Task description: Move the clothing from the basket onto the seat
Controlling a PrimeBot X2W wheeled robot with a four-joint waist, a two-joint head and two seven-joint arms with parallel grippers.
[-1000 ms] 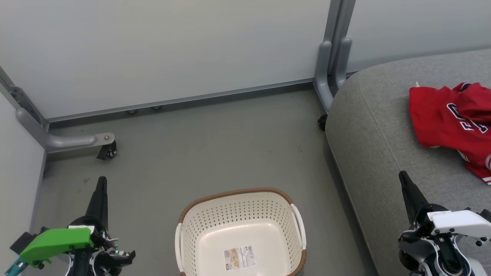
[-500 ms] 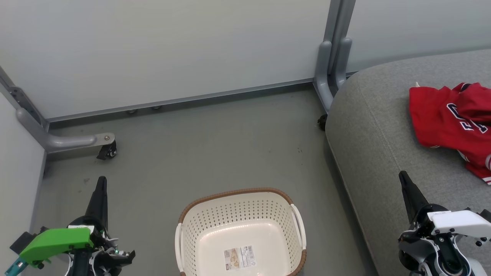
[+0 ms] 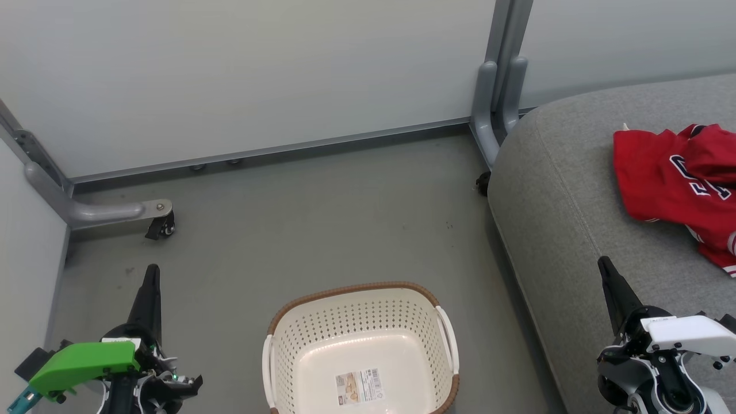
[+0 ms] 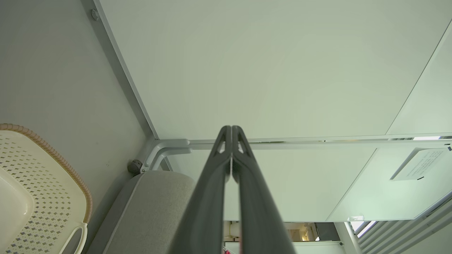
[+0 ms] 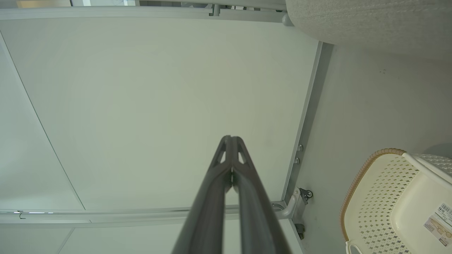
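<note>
The cream perforated basket [image 3: 322, 345] with a brown rim stands on the floor at the bottom centre, holding nothing but a label. Red clothing [image 3: 673, 178] with navy white-edged letters lies spread on the grey seat [image 3: 563, 190] at the right. My left gripper [image 3: 152, 270] is shut and empty, low at the left of the basket, fingers pointing at the wall. My right gripper [image 3: 602, 262] is shut and empty over the seat's front edge, below the clothing. In the wrist views both finger pairs [image 4: 231, 131] [image 5: 231, 140] are pressed together, with the basket [image 4: 39, 190] [image 5: 388, 201] to one side.
Pale partition walls [image 3: 259, 75] close the back and left. Their grey feet on castors [image 3: 164, 221] and a grey post [image 3: 497, 98] stand on the grey floor [image 3: 322, 218] between basket and wall.
</note>
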